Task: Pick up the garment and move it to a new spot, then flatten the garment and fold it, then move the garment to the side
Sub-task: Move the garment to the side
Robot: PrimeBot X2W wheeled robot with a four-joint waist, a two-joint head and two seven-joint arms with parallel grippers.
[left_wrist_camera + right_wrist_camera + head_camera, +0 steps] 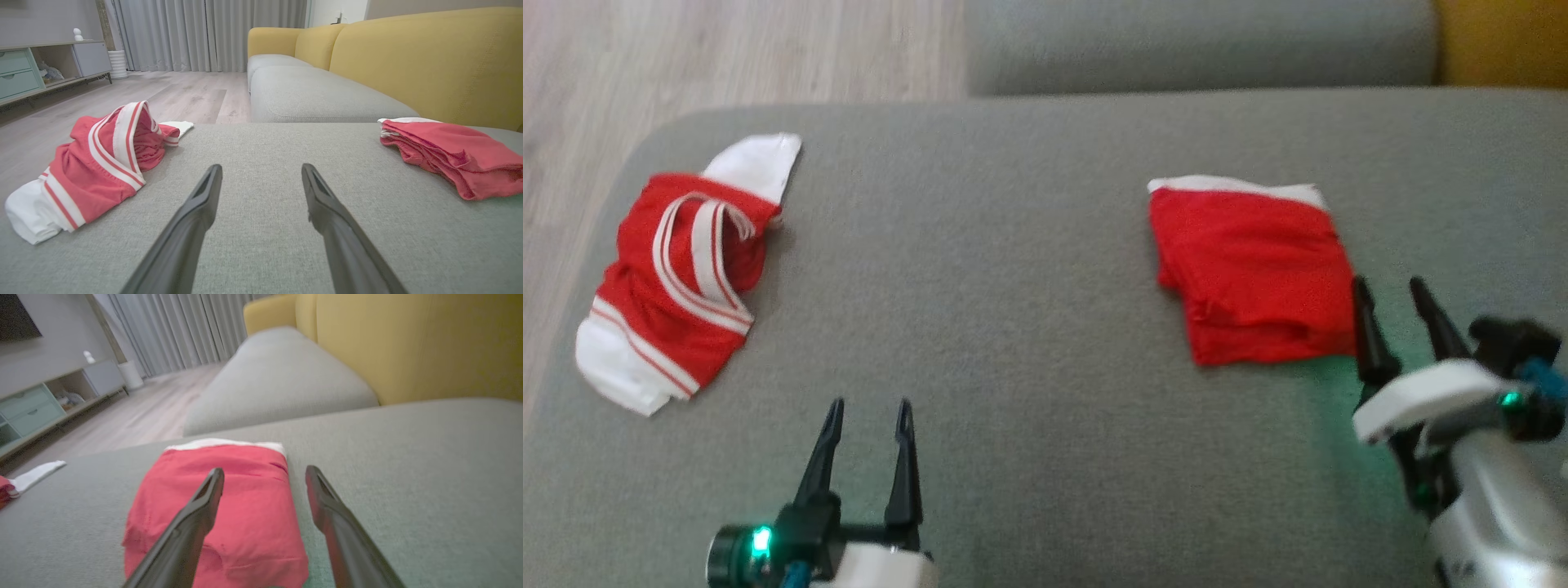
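Note:
A folded red garment [1254,269] with a white edge lies flat on the right of the grey sofa seat [1013,327]; the wrist views show it too [449,155] [229,514]. My right gripper [1390,292] stands open at its right edge, just off the cloth, with nothing between the fingers [263,473]. A crumpled red and white striped garment [678,261] sits at the seat's left end [94,171]. Near the front middle, my left gripper [868,411] is open over bare cushion [261,169], apart from both garments.
The seat's rounded left edge drops to a pale wood floor [686,49]. A second grey cushion [1201,41] lies beyond, with a yellow backrest [429,53] to the right. A low cabinet [36,69] and curtains [204,32] stand far off.

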